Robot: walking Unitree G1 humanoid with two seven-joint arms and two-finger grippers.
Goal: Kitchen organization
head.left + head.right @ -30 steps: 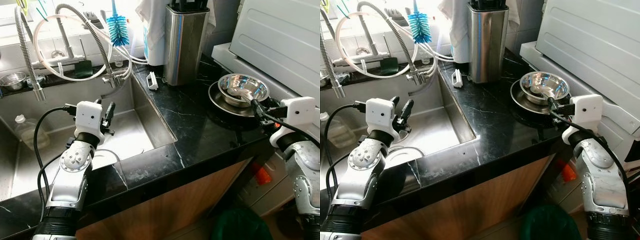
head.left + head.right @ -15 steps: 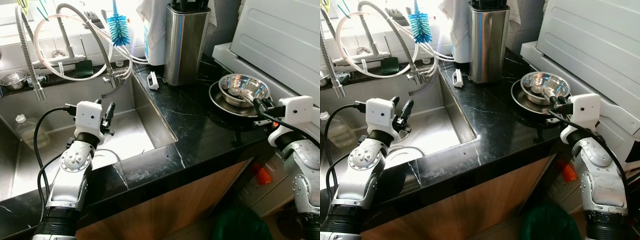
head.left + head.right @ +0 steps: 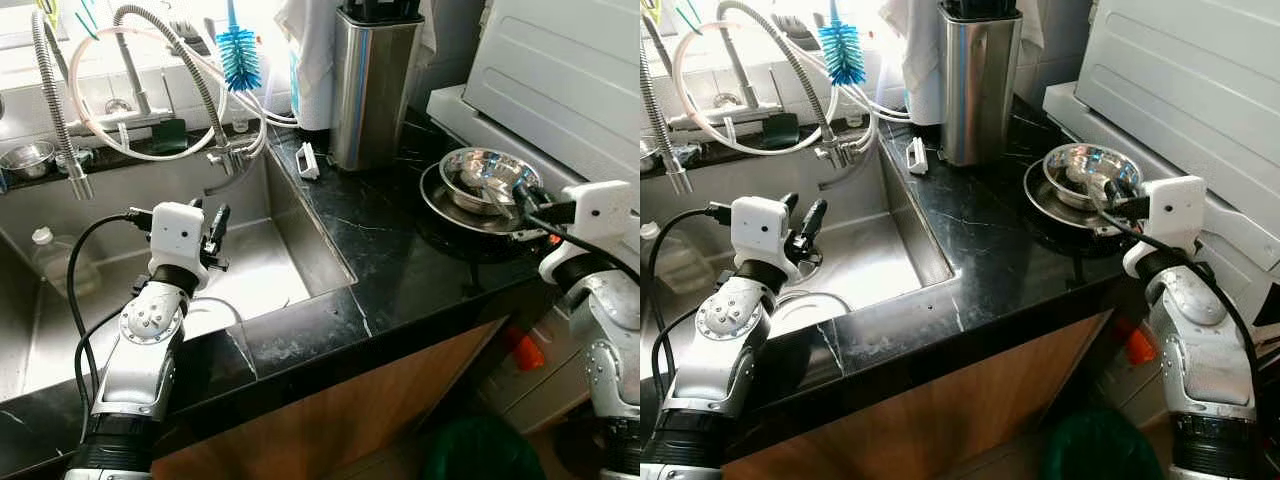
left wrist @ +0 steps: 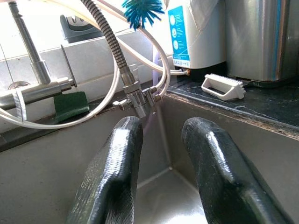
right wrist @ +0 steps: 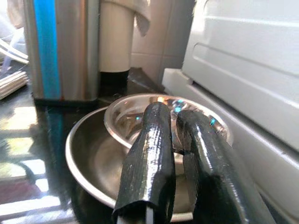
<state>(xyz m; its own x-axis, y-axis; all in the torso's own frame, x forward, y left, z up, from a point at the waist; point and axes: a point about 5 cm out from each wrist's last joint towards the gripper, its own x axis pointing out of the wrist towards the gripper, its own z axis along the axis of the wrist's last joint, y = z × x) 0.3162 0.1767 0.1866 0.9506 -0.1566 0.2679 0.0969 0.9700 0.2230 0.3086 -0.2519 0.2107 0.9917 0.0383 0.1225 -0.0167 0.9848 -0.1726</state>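
Observation:
A small steel bowl [image 3: 478,168] sits inside a wider shallow steel dish [image 3: 440,205] on the black counter [image 3: 390,270], at the right. My right gripper [image 3: 521,196] reaches over the dish to the bowl's near rim. In the right wrist view its fingers [image 5: 154,154] lie almost together, tips over the bowl's inside [image 5: 133,123]. I cannot tell whether the rim is pinched. My left gripper [image 3: 210,213] hangs open over the sink [image 3: 255,265], its fingers [image 4: 117,168] apart with nothing between them.
A steel knife block [image 3: 370,85] stands behind the dish, with a white scrub brush [image 3: 306,162] at the sink's corner. A white appliance [image 3: 560,70] walls off the right. Faucet hoses [image 3: 190,75] and a blue bottle brush [image 3: 237,55] hang over the sink, which holds a white plate [image 3: 205,315].
My right gripper has risen slightly, still at the small bowl's rim. The left arm has not moved.

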